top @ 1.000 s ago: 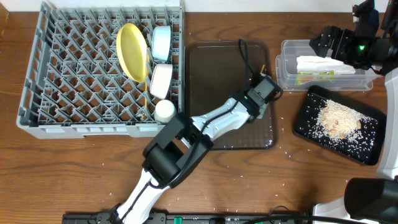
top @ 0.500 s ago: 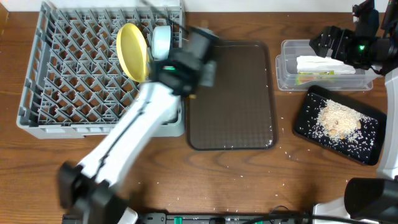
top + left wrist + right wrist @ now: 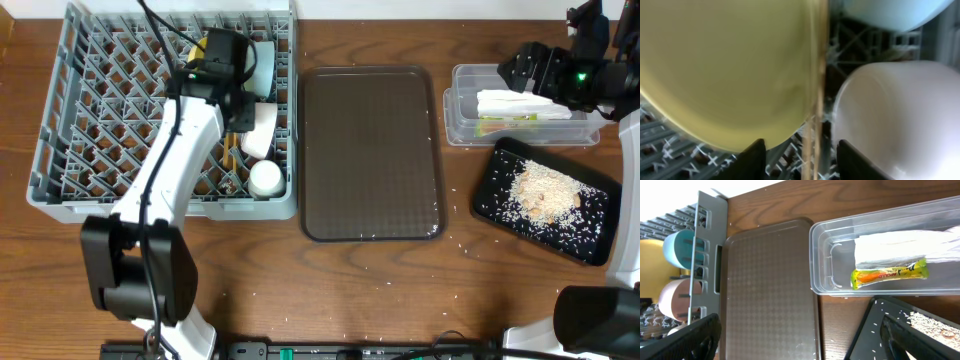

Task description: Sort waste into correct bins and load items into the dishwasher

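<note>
My left gripper (image 3: 240, 112) is over the grey rack (image 3: 100, 130), open, with the wooden chopsticks (image 3: 817, 125) standing between its fingers (image 3: 806, 162). The yellow plate (image 3: 730, 65) stands to its left and the white bowl (image 3: 890, 115) to its right. The light blue bowl (image 3: 262, 60) and small white cup (image 3: 265, 178) are also in the rack. The clear tub (image 3: 460, 100) holds the white wrapper (image 3: 905, 247) and the green-and-yellow sachet (image 3: 890, 273). Rice scraps (image 3: 540, 190) lie on the black tray (image 3: 500, 190). My right gripper (image 3: 520, 68) is open and empty.
The brown serving tray (image 3: 370, 150) lies bare between the rack and the bins. Loose rice grains are scattered on the wooden table around the black tray. The rack's wall (image 3: 707, 235) shows at the left of the right wrist view.
My left arm has swung left from the brown serving tray to over the rack, beside the plate and bowls. The right arm has not moved.
</note>
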You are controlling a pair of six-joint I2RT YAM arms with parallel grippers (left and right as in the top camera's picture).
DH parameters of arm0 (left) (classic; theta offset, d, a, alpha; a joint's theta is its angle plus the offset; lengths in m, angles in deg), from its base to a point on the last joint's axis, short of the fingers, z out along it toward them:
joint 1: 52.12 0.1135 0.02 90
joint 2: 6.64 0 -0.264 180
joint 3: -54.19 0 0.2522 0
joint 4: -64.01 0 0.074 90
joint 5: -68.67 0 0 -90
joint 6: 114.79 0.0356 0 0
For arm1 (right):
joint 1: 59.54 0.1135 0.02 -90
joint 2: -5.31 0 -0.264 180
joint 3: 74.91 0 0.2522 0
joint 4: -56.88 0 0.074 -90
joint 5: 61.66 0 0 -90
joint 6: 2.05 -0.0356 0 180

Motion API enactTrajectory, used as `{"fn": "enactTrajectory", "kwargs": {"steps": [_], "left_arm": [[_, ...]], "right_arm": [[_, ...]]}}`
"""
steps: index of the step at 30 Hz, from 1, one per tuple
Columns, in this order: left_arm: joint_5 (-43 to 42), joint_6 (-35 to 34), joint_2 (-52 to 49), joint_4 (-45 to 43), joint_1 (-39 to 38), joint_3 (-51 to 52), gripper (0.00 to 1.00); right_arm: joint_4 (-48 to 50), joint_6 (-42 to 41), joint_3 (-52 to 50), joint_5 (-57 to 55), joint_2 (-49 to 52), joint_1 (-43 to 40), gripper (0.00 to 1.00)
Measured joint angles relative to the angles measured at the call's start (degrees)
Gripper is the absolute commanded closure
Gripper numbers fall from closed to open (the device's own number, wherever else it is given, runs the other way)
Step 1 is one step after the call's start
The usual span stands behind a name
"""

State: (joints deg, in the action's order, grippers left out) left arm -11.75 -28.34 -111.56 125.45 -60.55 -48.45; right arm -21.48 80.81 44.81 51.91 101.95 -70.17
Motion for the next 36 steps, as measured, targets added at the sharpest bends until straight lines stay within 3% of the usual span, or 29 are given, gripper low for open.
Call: {"fn": "enactTrajectory", "kwargs": {"steps": [2,4,11,14,16,21,36], "left_arm": [[-1.5,0.4,-0.6,0.2,0.8,0.1,0.27],[-1.9,0.5,-0.5,1.1,0.5,0.1,0.22],[-1.3,0.1,6.5,8.3,0.7,0.3,0.21],[-1.0,-0.3,15.9,10.3,0.7,0.2,0.21],[-1.0,-0.6,22.3,12.0,0.7,0.2,0.13],[-0.6,-1.1,35.2,16.9,0.7,0.1,0.12],[-0.2,-1.4,51.8,27.3,0.7,0.1,0.11]], "right_arm": [[0.0,0.0,0.0,0.0,0.0,0.0,0.01],[0.0,0.0,0.0,0.0,0.0,0.0,0.01],[0.0,0.0,0.0,0.0,0.0,0.0,0.01],[0.0,0.0,0.0,0.0,0.0,0.0,0.01],[0.0,0.0,0.0,0.0,0.0,0.0,0.01],[0.0,0.0,0.0,0.0,0.0,0.0,0.01],[0.0,0.0,0.0,0.0,0.0,0.0,0.01]]}}
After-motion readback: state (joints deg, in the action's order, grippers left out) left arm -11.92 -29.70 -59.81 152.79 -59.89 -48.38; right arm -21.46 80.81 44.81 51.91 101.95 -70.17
